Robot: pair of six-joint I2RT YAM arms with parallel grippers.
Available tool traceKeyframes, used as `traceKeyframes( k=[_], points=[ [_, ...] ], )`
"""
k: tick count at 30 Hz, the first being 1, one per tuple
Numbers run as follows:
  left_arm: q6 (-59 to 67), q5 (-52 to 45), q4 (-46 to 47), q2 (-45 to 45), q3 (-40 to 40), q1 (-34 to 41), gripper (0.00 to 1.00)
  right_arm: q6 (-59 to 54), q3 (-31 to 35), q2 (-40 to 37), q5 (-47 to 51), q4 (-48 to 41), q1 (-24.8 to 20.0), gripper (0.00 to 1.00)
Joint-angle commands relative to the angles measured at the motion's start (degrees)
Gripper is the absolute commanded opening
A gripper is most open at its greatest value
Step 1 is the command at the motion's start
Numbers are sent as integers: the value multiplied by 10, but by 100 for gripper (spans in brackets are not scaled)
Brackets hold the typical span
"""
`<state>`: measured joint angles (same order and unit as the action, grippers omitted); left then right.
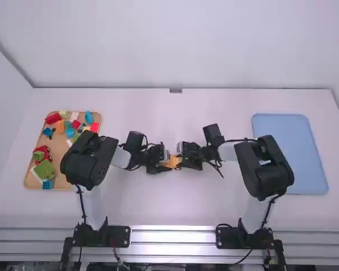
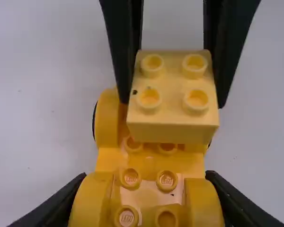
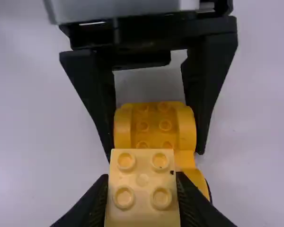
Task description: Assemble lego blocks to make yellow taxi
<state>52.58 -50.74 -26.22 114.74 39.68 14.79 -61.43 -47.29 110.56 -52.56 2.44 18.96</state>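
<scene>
Near the table's middle, my left gripper (image 1: pixel 164 165) and my right gripper (image 1: pixel 181 160) face each other. In the left wrist view, my left gripper (image 2: pixel 146 177) is shut on the sides of a yellow wheeled base (image 2: pixel 149 163). My right gripper (image 3: pixel 142 177) grips a pale yellow 2x2 block (image 3: pixel 142 189), studs up. That block (image 2: pixel 174 87) is over the part of the base farther from my left gripper, slightly off its centre line; whether they touch, I cannot tell.
On the left, a wooden tray (image 1: pixel 28 179) holds several coloured bricks and a red-and-green piece (image 1: pixel 42 157). A blue tray (image 1: pixel 288 152) lies at the right.
</scene>
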Motion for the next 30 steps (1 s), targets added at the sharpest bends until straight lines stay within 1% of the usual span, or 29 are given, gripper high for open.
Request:
traceKeyframes(
  k=[1, 16, 22, 23, 27, 30],
  points=[
    [9, 17, 5, 6, -10, 2, 43, 16, -6, 5, 12, 3, 5, 25],
    [8, 17, 8, 6, -11, 2, 43, 12, -7, 5, 31, 17, 7, 26],
    [9, 17, 10, 6, -11, 2, 42, 12, -6, 5, 31, 14, 9, 30],
    [9, 17, 9, 6, -11, 2, 42, 12, -6, 5, 31, 14, 9, 33],
    [8, 18, 9, 6, -11, 2, 43, 12, -6, 5, 29, 15, 10, 57],
    [8, 17, 10, 6, -11, 2, 43, 12, -7, 4, 19, 18, 9, 64]
  ],
)
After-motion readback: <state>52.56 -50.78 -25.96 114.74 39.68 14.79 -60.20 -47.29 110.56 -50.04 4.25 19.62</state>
